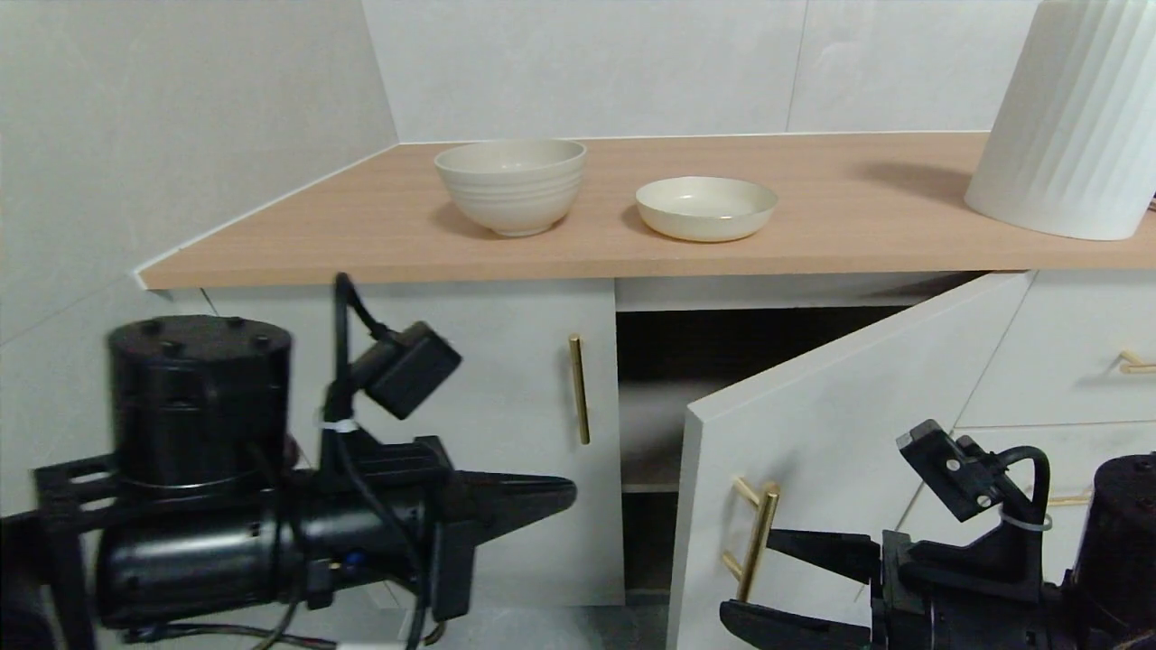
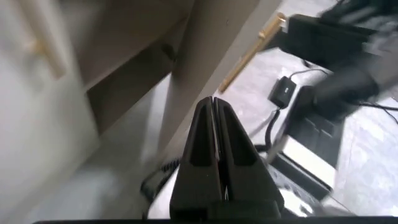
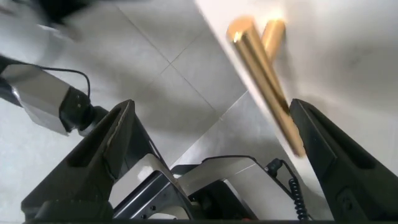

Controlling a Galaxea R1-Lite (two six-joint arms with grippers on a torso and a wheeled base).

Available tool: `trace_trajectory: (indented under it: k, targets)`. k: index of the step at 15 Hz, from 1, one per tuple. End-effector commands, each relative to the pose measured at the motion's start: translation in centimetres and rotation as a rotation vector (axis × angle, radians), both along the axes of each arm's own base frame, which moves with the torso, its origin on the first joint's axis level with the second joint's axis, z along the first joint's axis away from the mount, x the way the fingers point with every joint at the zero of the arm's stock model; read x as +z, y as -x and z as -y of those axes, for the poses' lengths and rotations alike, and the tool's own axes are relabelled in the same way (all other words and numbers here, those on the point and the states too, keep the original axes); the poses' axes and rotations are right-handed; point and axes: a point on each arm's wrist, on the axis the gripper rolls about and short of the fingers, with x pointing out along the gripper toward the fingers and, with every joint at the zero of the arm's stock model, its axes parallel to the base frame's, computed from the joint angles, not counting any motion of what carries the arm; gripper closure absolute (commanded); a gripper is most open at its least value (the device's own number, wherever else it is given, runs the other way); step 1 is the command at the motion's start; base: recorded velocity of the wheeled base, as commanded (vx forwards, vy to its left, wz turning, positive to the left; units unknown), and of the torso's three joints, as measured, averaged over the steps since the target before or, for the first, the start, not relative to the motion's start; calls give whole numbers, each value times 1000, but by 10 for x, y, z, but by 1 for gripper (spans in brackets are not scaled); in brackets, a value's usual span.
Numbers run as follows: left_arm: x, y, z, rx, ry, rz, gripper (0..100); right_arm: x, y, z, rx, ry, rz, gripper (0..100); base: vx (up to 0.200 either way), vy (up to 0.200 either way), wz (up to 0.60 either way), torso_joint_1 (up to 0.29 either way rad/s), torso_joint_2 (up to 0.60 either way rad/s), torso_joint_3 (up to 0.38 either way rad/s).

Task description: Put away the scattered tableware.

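Bowl (image 1: 510,185) and shallow dish (image 1: 706,208) sit upright on the counter (image 1: 858,208), near each other but apart, with the bowl toward the robot's left. Both are well above and beyond the two claws, which hang low in front of the cabinet (image 1: 664,397). Nothing is put away yet.

Right gripper (image 1: 746,573) is spread wide and empty. The gold handle (image 1: 759,533) of the open door (image 1: 813,433) stands between its jaws. The handle's long axis runs up-down on the door face, and the jaws straddle it crosswise. In the right wrist view the bar sits closer to one finger than the other. It may be brushing that finger, but this is hard to tell.

Left gripper (image 1: 564,492) is pinched fully closed with nothing in it. It points at the gap between the closed left door and the open one, low down.

The door stands ajar, swung out toward the robot, and a shelf shows inside the cabinet.

Key relation: the tableware lies up and forward from both claws. The bowl is roughly above the left claw's tip, so the left arm looks nearer to it. The dish is roughly above the right claw, so it likely falls to the right arm once that arm clears the handle. The left claw would need to open before any pick.

A tall ribbed white vase (image 1: 1075,117) stands at the far right of the counter, well apart from the dish.
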Motion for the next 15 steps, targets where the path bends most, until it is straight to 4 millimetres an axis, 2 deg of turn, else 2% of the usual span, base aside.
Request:
trace_trajectory:
  k: [1, 3, 6, 7, 8, 10, 11, 12, 13, 15]
  targets:
    - [-59, -32, 61, -61, -20, -86, 100, 2, 0, 1, -6, -6, 6, 0, 0, 0, 0, 0, 0, 0]
    - [-71, -43, 82, -77, 12, -82, 100, 2, -1, 3, -15, -7, 7, 0, 0, 0, 0, 0, 0, 0]
    - [-81, -58, 98, -74, 37, -51, 100, -2, -3, 2, -15, 6, -6, 0, 0, 0, 0, 0, 0, 0]
    - [-77, -53, 89, -53, 41, -40, 100, -4, -5, 1, -20, 14, -14, 0, 0, 0, 0, 0, 0, 0]
    - [-62, -44, 67, -25, 67, -11, 100, -5, -10, 2, -37, 18, -19, 0, 0, 0, 0, 0, 0, 0]
    - [-32, -33, 36, 21, 126, 57, 100, -9, -25, 2, -80, 28, -32, 0, 0, 0, 0, 0, 0, 0]
    - [-29, -32, 33, 27, 131, 63, 100, -9, -26, 1, -81, 29, -33, 0, 0, 0, 0, 0, 0, 0]
    - [-24, -36, 20, 78, 139, 84, 100, -11, -34, -2, -97, 33, -36, 0, 0, 0, 0, 0, 0, 0]
    - [-19, -42, 4, 138, 144, 100, 100, -9, -47, -9, -109, 26, -28, 0, 0, 0, 0, 0, 0, 0]
    - [-19, -43, -12, 193, 140, 103, 100, -11, -83, -22, -153, 21, -9, 0, 0, 0, 0, 0, 0, 0]
